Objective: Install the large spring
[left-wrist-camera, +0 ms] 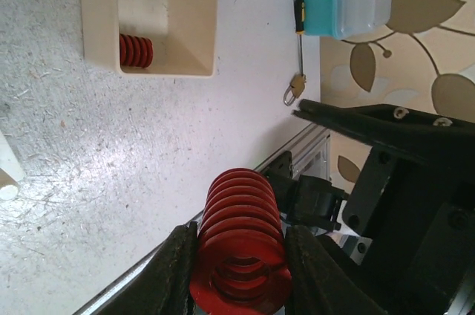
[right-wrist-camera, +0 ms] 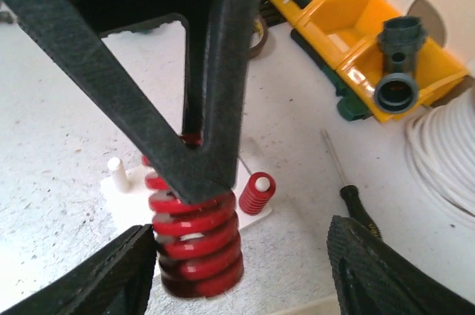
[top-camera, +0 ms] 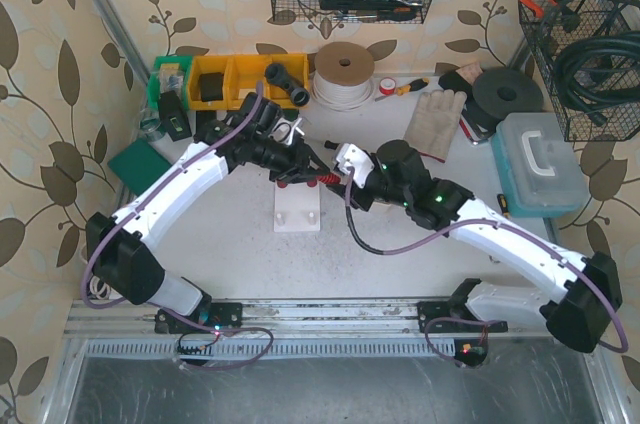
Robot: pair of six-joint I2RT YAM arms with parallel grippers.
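- The surface (top-camera: 400, 244) is pale grey, matt and finely scuffed, and it carries everything below.
- The white base plate (top-camera: 297, 212) is a smooth plastic rectangle lying flat on the surface, just nearer the arm bases than the point where my two sets of jaws meet.
- My right jaws stand wide apart and grip nothing. Their dull black fingers (right-wrist-camera: 375, 267) sit on either side of the large spring, one close against its coils and the other well clear.
- My left jaws are closed in on the large spring, with a smooth black finger (left-wrist-camera: 174, 274) pressed against each flank of the coils.
- The large spring (left-wrist-camera: 241, 252) is a glossy red coil of thick, flat-wound wire with a hollow core. Its long axis runs out along my left fingers and towards my right jaws. The open end I grip faces back towards my left wrist. The far end is over the plate and does not touch it.
- A small red spring (right-wrist-camera: 256, 192), the same ribbed shape, stands upright on the plate.
- A bare white peg (right-wrist-camera: 114, 168), a short round post, stands upright near the plate's other edge.
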